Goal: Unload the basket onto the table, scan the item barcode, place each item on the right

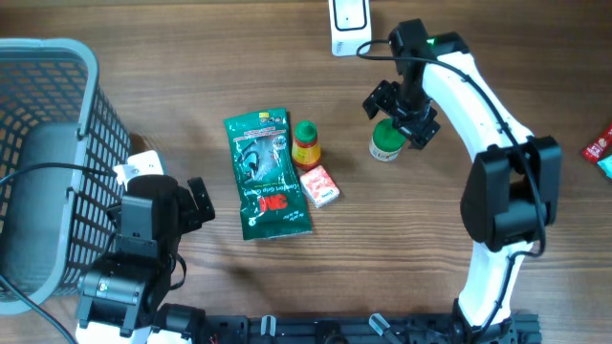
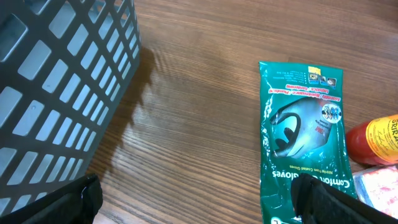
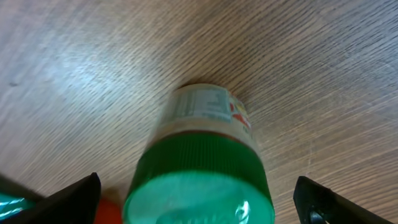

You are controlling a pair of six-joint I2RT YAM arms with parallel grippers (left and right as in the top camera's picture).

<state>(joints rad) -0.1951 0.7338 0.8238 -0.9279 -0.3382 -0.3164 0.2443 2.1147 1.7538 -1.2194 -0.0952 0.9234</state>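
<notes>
Wood table (image 1: 191,86): jar (image 1: 385,145) stands upper right of centre, unlifted. Your right gripper (image 1: 400,113) hovers over it, jaws apart, nothing held. Your left gripper (image 1: 200,202), lower left, jaws apart, idle. Scan not done: grasp, presenting remain.

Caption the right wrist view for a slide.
Open right pincer flanks the upright green-lidded plastic jar on the brown wooden table.
</notes>
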